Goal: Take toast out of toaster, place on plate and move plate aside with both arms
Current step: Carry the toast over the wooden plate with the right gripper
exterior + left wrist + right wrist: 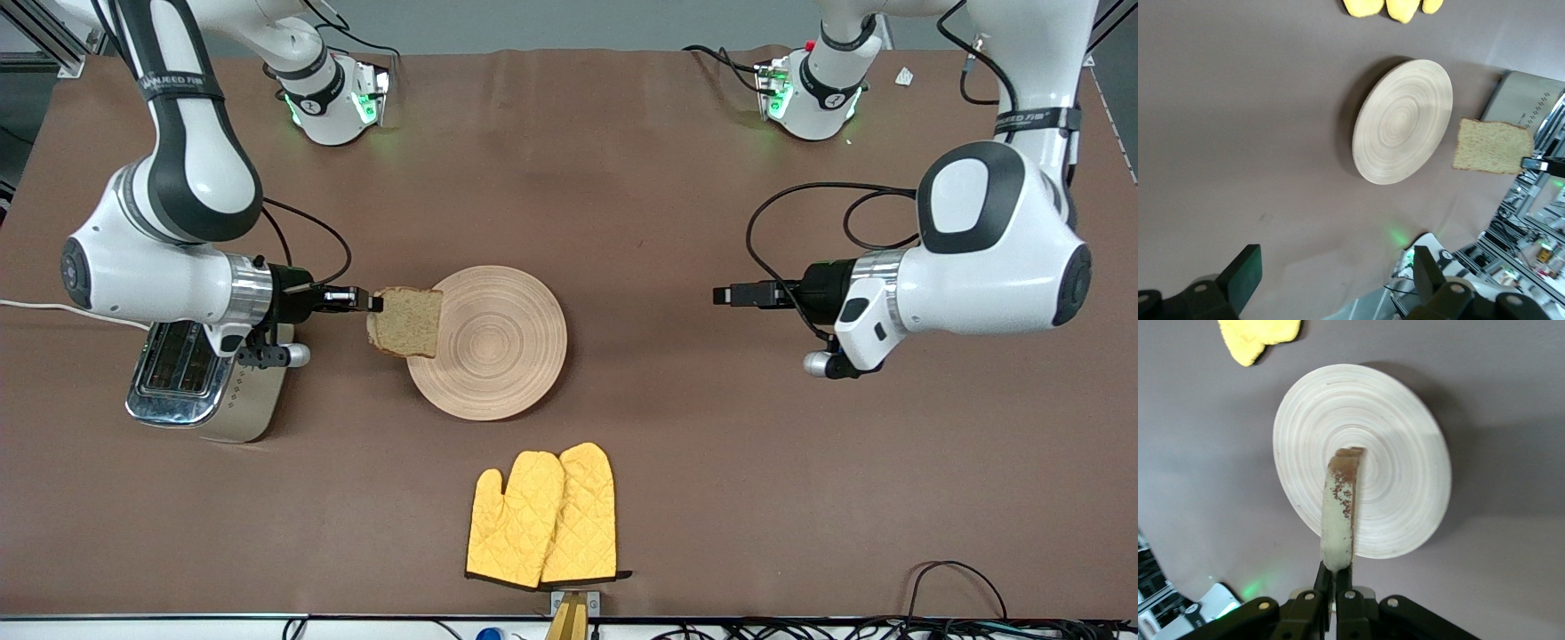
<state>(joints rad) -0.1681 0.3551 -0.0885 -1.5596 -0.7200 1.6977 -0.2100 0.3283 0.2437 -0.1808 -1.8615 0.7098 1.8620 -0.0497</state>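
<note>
Over the plate's rim, on the toaster's side, that's where I've got the toast [407, 322], pinched by one crust edge in my right gripper [375, 303], fingers pressed tight on the slice. It hangs in the air, edge-on in my right wrist view, its lower part over the wooden rings of the plate [498, 373].

Now, doing this well. As I judge it, the slice covers only the plate's edge, so I want to carry it further in toward the centre rings before I let go; release here and it could tip off onto the table. Then go low, lay it flat, not dropped on its edge, and only then spread my fingers. A one-edge pinch lets bread sag or tear, so slow and level is the call.

Outward from the plate: the toaster [209, 387] stands beside it toward the right arm's end of the table, under my forearm. The yellow oven mitts [542, 517] lie nearer the front camera than the plate. My left gripper [722, 294] waits in the air toward the plate's left-arm side, fingers spread and empty, well apart from the plate, ready for the push later.
</note>
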